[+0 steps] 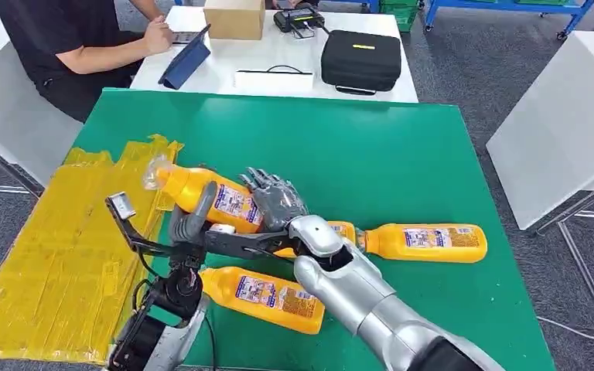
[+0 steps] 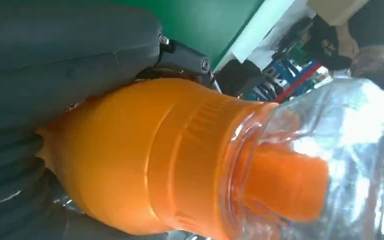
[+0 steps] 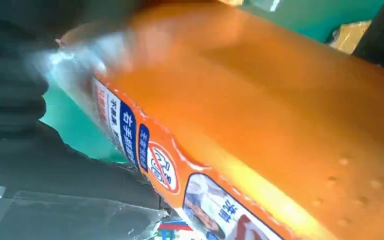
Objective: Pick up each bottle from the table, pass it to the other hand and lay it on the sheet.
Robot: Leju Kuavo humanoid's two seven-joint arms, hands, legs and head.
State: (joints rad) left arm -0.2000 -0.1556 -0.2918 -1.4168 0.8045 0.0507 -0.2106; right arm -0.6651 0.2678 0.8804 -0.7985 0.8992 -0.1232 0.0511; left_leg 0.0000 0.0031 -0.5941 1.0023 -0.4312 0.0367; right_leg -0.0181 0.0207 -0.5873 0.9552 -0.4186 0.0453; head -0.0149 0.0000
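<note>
Your robot has both hands on one orange bottle above the green table; the bottle lies tilted, its clear cap pointing toward the yellow sheet at the table's left side; the left hand wraps its fingers round the bottle near the shoulder, and in the left wrist view you see the orange neck and clear cap right in front of that hand; the right hand rests against the labelled body from the other side, its fingers spread open; the right wrist view shows you the label close up against the dark fingers; three more bottles lie on the table: one near the front edge below the arms, one out to the right, and one partly hidden behind the right wrist; a person sits at the white table beyond, beside a black case and a cardboard box.
</note>
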